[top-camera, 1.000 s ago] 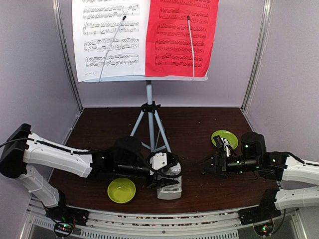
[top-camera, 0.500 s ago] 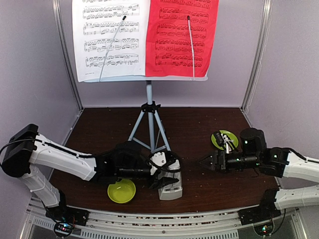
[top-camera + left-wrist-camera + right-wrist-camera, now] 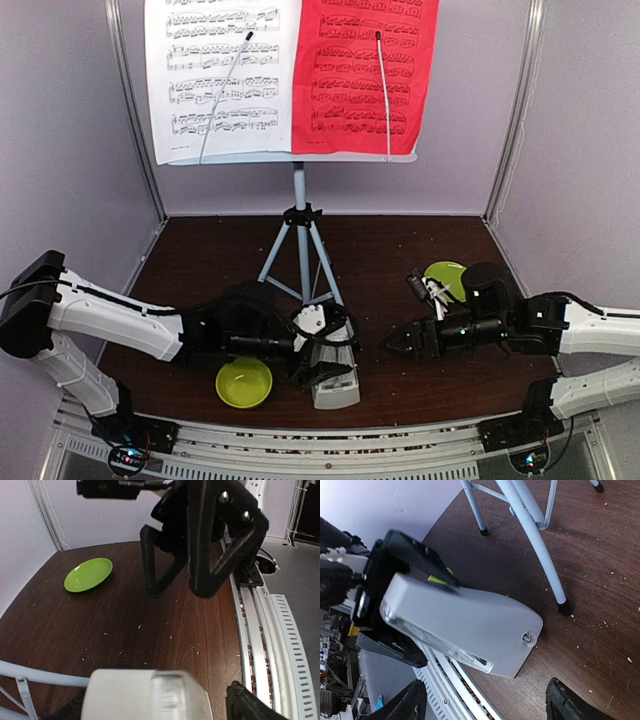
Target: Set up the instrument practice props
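The music stand stands at the back on grey tripod legs. It holds a white page and a red page. The cream metronome sits near the front edge and leans in the right wrist view. My left gripper is open around its upper part. The metronome's top fills the bottom of the left wrist view. My right gripper is open and empty, a short way right of the metronome and pointing at it. It also shows in the left wrist view.
A lime-green bowl sits left of the metronome under the left arm. A lime-green plate lies behind the right arm and shows in the left wrist view. The rail runs along the table's front edge.
My right gripper has moved left toward the metronome. My left gripper has shifted the metronome slightly toward the front edge.
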### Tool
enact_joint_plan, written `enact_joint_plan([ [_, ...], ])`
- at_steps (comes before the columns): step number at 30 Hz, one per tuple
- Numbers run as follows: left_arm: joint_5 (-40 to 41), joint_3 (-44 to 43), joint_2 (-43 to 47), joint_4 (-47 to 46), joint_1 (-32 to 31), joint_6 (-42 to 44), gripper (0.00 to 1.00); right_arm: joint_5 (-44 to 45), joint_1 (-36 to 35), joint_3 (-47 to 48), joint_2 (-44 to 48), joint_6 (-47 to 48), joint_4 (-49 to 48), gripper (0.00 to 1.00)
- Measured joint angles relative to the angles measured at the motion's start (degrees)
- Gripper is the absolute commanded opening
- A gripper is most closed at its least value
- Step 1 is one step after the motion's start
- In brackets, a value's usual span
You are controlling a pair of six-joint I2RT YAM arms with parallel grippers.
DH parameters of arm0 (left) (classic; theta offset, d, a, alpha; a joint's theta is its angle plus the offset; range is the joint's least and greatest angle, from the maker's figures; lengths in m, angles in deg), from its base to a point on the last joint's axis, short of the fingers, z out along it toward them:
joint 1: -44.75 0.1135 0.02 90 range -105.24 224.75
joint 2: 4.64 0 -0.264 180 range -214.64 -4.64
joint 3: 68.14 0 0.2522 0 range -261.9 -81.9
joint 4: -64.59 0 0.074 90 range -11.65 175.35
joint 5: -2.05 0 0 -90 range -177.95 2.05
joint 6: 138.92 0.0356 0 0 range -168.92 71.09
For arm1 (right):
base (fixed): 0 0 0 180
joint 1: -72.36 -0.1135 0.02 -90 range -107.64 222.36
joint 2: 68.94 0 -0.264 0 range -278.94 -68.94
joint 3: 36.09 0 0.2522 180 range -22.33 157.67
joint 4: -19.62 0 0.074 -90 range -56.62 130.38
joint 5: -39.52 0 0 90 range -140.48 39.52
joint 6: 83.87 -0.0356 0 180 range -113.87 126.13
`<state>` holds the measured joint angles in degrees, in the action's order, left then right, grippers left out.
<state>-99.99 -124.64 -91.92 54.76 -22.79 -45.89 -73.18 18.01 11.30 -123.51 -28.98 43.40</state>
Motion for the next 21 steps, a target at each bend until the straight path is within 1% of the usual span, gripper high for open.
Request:
enact_joint_plan([
  [3, -0.50, 0.00, 2.84, 1.14, 0.00, 0.55, 0.97, 1.22, -2.29, 0.00, -1.05, 2.25, 0.09, 0.75],
  [5, -0.63, 0.00, 5.35, 2.05, 0.00, 0.57, 0.95, 2.12, -3.61, -0.15, -1.86, 2.99, -0.22, 0.66],
  [9, -0.48, 1.27, 10.19, 3.69, 0.00, -0.09, 0.85, 3.85, -5.64, -2.62, -2.62, 3.61, -3.04, 0.52],
  [13, 0.96, 5.40, 15.69, 6.08, 0.00, -2.89, 0.70, 5.99, -7.39, -4.55, -5.18, 4.09, -5.64, 0.40],
  [16, 4.13, 8.22, 19.39, 8.70, 0.00, -6.64, 0.58, 7.37, -8.85, -5.03, -7.72, 4.83, -7.69, 0.32],
  [19, 8.28, 9.62, 21.31, 11.28, 0.00, -10.93, 0.56, 8.17, -10.62, -5.16, -10.69, 5.33, -9.94, 0.26],
  [21, 11.02, 9.66, 20.98, 12.96, 0.13, -13.99, 0.55, 8.52, -11.58, -5.20, -12.28, 5.40, -11.34, 0.25],
])
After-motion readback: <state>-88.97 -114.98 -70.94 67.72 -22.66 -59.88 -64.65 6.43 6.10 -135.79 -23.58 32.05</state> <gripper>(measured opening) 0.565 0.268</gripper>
